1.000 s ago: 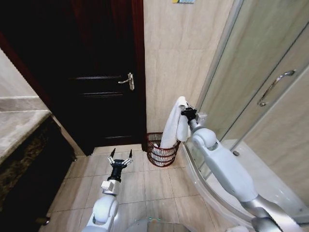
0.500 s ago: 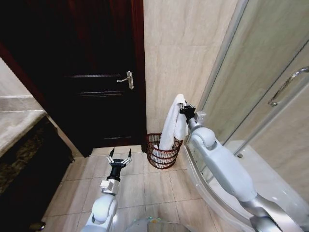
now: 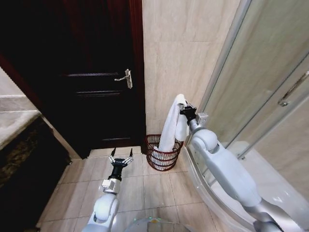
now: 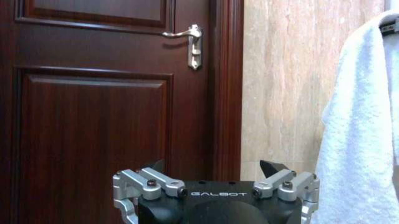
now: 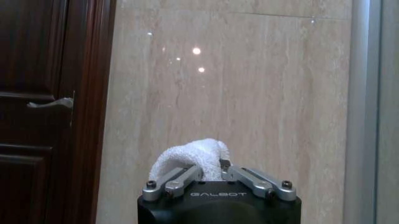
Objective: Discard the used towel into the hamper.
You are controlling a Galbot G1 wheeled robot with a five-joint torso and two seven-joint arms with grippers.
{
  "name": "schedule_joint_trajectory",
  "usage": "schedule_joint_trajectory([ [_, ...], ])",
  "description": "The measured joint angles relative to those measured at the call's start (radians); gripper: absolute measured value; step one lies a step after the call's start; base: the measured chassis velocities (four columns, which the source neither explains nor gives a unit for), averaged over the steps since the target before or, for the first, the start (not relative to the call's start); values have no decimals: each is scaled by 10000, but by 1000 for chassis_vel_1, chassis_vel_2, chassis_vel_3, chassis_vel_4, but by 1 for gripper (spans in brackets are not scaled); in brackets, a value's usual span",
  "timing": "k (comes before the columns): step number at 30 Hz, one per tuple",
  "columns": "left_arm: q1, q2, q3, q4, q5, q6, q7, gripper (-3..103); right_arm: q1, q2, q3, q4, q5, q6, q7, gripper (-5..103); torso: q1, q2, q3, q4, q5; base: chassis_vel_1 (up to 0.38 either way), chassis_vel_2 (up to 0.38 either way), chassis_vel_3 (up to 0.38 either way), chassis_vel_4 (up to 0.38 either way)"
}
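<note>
Towel [image 3: 172, 123]: white, held up at its top fold by right gripper [image 3: 185, 110], hanging straight down with lower end inside hamper [image 3: 161, 152]. Same towel in left wrist view as white terry panel [image 4: 361, 135] along one edge, and in right wrist view as bunched fold [image 5: 193, 161] pinched between fingers [image 5: 174, 179].

Hamper: dark reddish-brown openwork wicker, round, standing on tiled floor [image 3: 145, 186] against beige tiled wall [image 3: 178, 58], between dark wooden door [image 3: 82, 72] and curved base of shower enclosure [image 3: 260, 77].

Right gripper: clamped on towel, raised above hamper, close to wall, arm extended forward and up from right side.

Left gripper [image 3: 120, 158]: low, over floor tiles, near hamper but apart from it, facing door. Fingers [image 3: 112, 153] spread wide, nothing between them; confirmed in left wrist view [image 4: 215, 175].

Door: closed, silver lever handle [image 3: 125, 78] at its edge nearest wall.

Countertop [image 3: 14, 123]: pale, at far left edge of head view, dark cabinet below.
</note>
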Motion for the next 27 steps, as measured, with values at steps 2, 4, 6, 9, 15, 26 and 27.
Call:
schedule_joint_trajectory([
  [2,15,-17,17,-14,13,0,0,100,-192,-43,47,140,-12,-10,3,5,-49,-113,-62,-1,3,-23,24,30,-22],
  [4,34,-23,33,-15,30,0,0,100,-427,-66,136,271,-70,-13,3,5,-108,-235,-128,-2,2,0,0,0,0],
  [6,37,-24,37,-15,35,0,0,100,-509,-74,173,315,-88,-13,3,5,-132,-284,-157,-2,3,-20,25,27,-21],
  [9,39,-38,52,-13,34,-46,-6,100,-736,-96,253,451,-120,-13,3,5,-180,-404,-223,0,2,-31,59,53,-50],
  [15,26,-92,111,16,58,-141,-67,100,-1465,-62,330,847,-317,-14,-5,5,-246,-534,-284,0,2,-47,64,54,-43],
  [26,30,-111,139,70,81,-291,-72,100,-2678,-208,892,1599,-502,-57,-37,5,-231,-497,-261,-1,3,-45,29,35,-36],
  [27,30,-111,139,70,81,-291,-72,100,-2678,-208,892,1599,-502,-57,-37,5,-231,-497,-261,-1,3,0,0,0,0],
])
